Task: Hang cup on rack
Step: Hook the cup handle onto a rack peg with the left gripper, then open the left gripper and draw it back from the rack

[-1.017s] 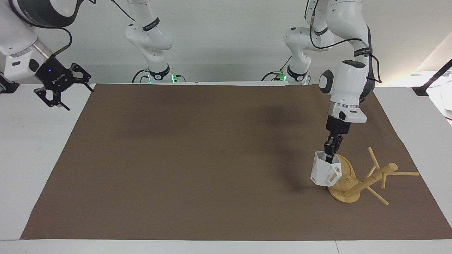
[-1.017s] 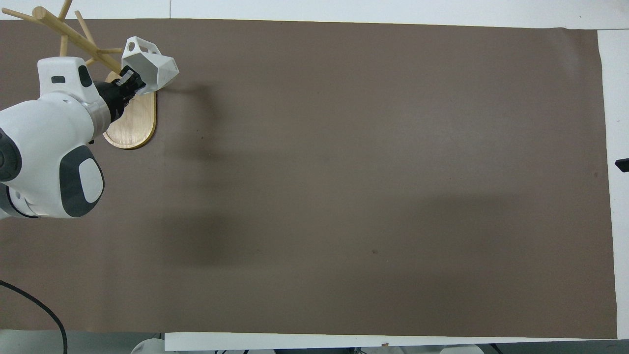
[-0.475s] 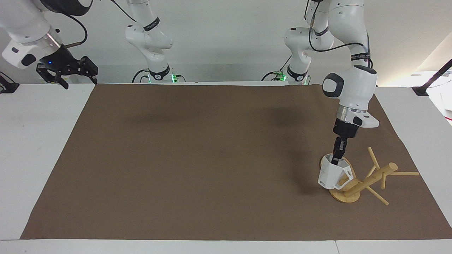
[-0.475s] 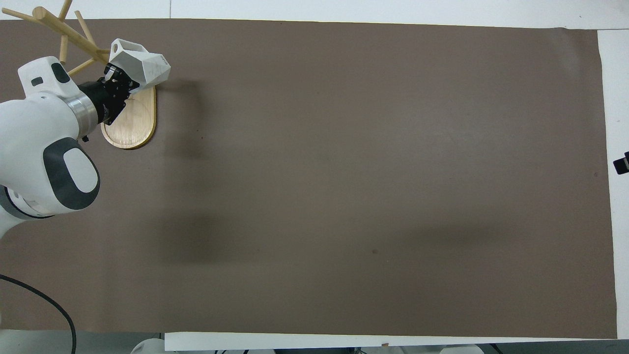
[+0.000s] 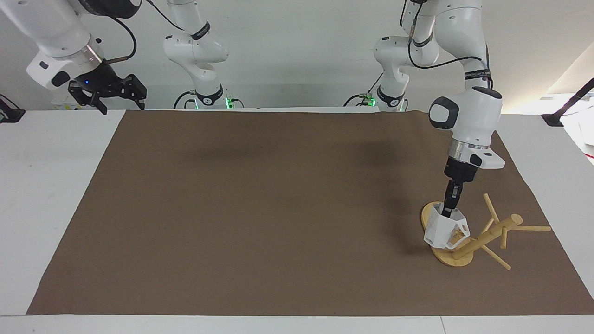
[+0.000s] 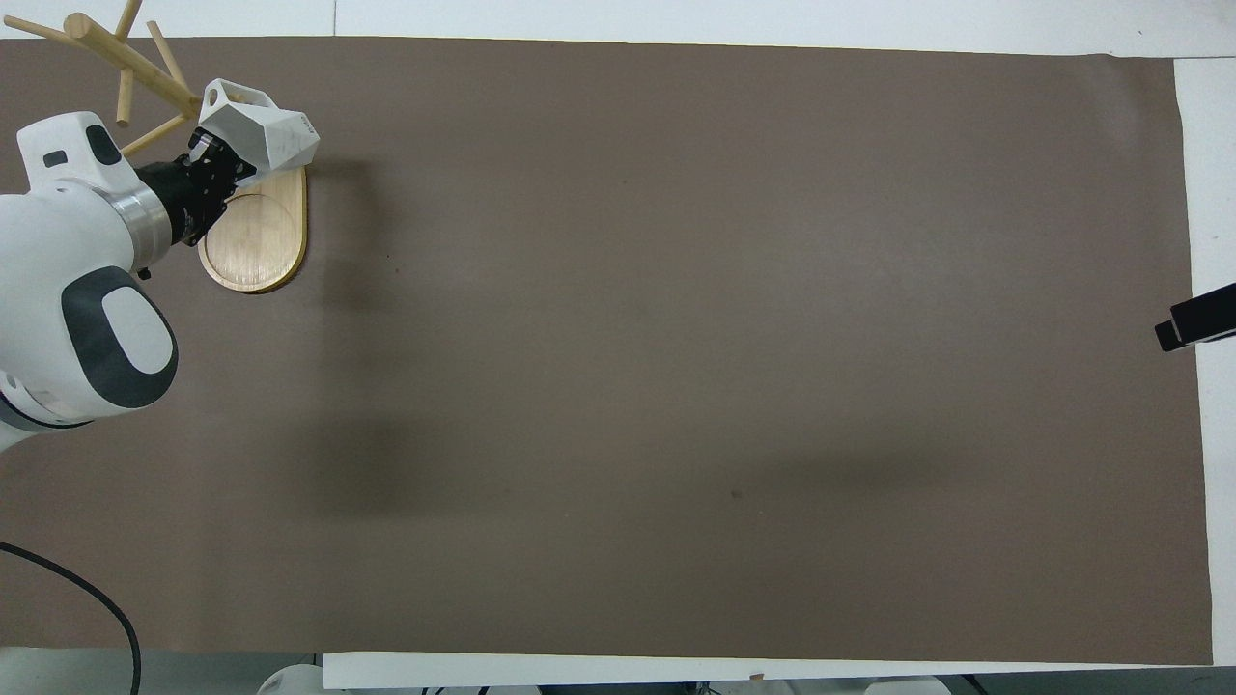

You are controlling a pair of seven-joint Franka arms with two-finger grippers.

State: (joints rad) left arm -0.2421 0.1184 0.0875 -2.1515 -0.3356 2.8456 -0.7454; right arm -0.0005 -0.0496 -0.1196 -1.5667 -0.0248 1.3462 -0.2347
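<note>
The white faceted cup (image 5: 440, 230) hangs from my left gripper (image 5: 448, 212), which is shut on its rim with one finger inside. The cup is low over the oval base of the bamboo rack (image 5: 492, 232), at the left arm's end of the table. Its boxy handle (image 5: 458, 235) is against the lower part of the rack's post. In the overhead view the cup (image 6: 268, 137) covers the base's end where the post (image 6: 135, 63) rises, beside the left gripper (image 6: 214, 159). My right gripper (image 5: 107, 93) is open and empty, raised over the table's edge at the right arm's end.
A brown mat (image 5: 278, 208) covers most of the white table (image 5: 51, 185). The rack's thin pegs (image 5: 531, 228) stick out sideways and upward around the post. Only a dark tip of the right gripper (image 6: 1186, 325) shows in the overhead view.
My left gripper has carried the cup sideways and down, bringing its handle against the rack's post. My right gripper has swung up and in toward the mat's corner.
</note>
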